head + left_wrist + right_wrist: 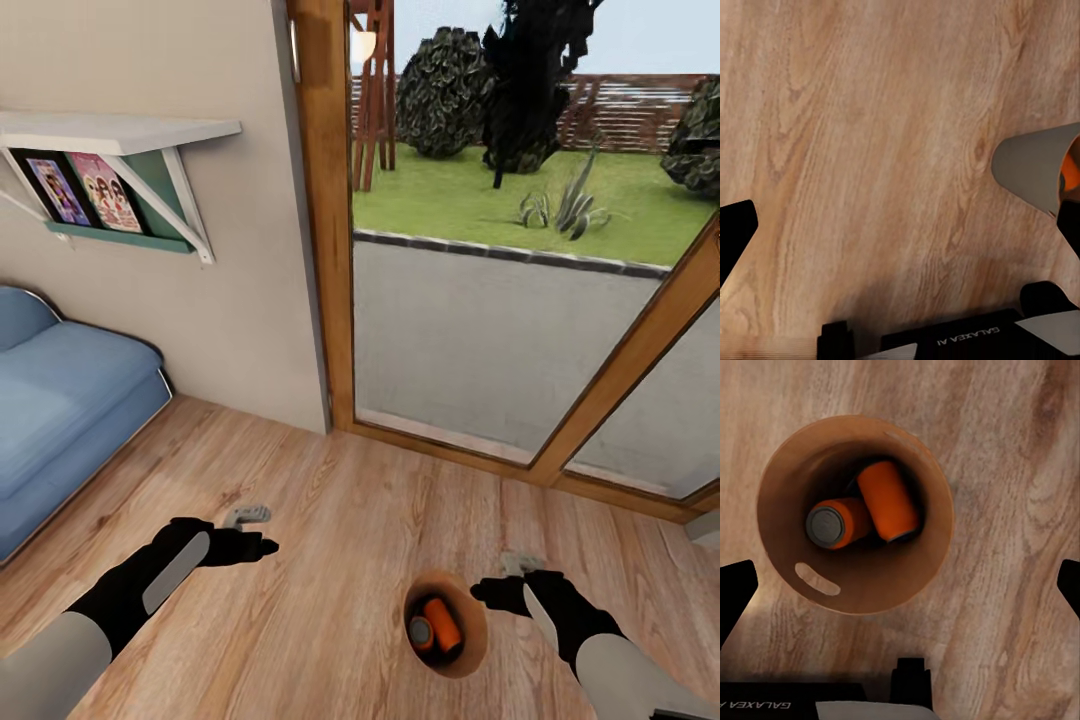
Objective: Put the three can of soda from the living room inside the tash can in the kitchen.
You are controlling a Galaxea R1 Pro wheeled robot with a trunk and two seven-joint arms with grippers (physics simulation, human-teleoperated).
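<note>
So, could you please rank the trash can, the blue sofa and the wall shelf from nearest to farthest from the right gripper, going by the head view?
1. Trash can: on the wood floor right beside the right gripper, toward the left arm's side.
2. Blue sofa: far across on the left side, against the wall.
3. Wall shelf: mounted high on the wall, above the sofa.

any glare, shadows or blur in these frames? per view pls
Head view: even flat light, no glare on the glass door; trash can interior dark around the soda cans. Left wrist view: soft shadow on the wood floor near the arm, grain slightly smeared. Right wrist view: bin wall shades the cans inside, soft shadow beside the bin, edges mildly soft.
</note>
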